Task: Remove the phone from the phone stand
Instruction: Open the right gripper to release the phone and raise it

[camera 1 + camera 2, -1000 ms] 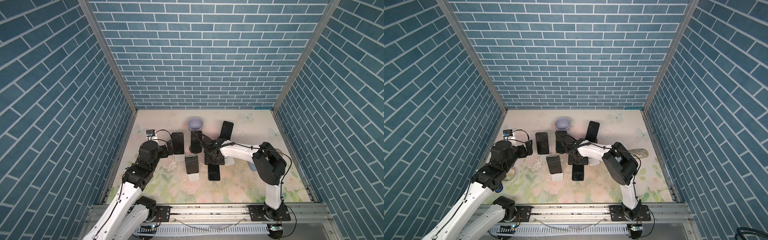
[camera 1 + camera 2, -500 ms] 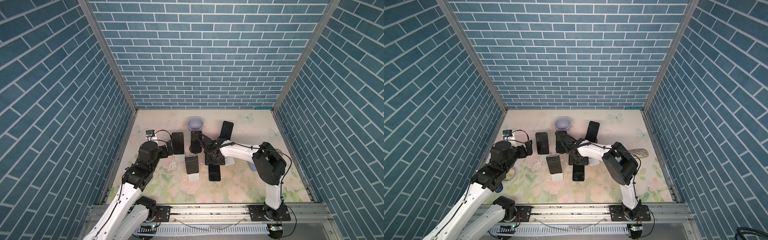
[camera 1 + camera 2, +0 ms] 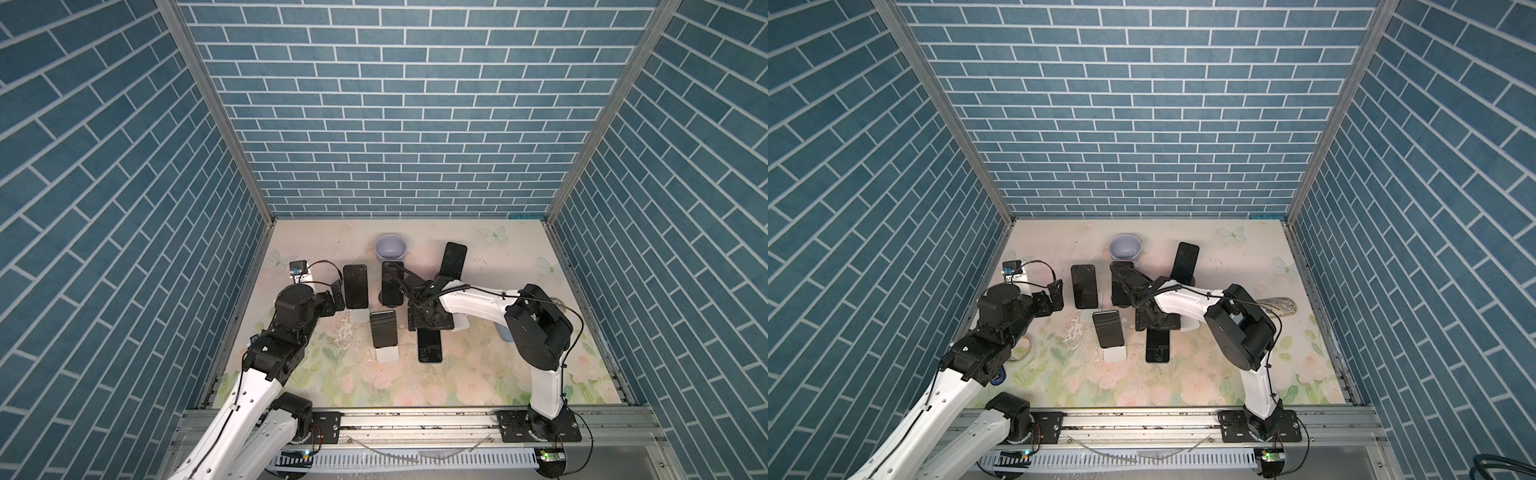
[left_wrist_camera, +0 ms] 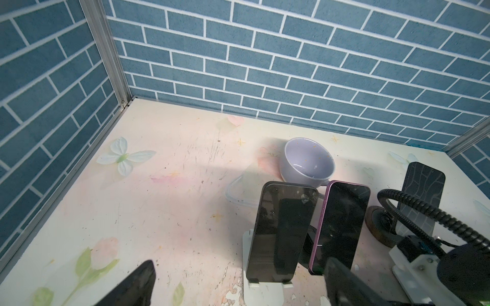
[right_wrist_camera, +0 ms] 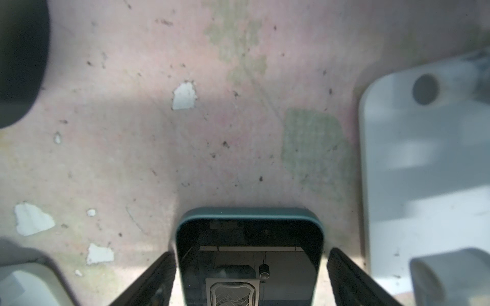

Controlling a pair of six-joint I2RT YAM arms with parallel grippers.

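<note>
Phone (image 5: 249,265), teal-edged: lies flat on table (image 5: 238,132) between newly parted jaws of my right gripper (image 5: 250,253), stand (image 5: 424,159) beside; I judge removal done.

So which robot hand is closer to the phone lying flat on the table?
Right. The right gripper straddles the flat phone, jaws open either side. The left gripper is farther off, beside a propped-up phone.
</note>
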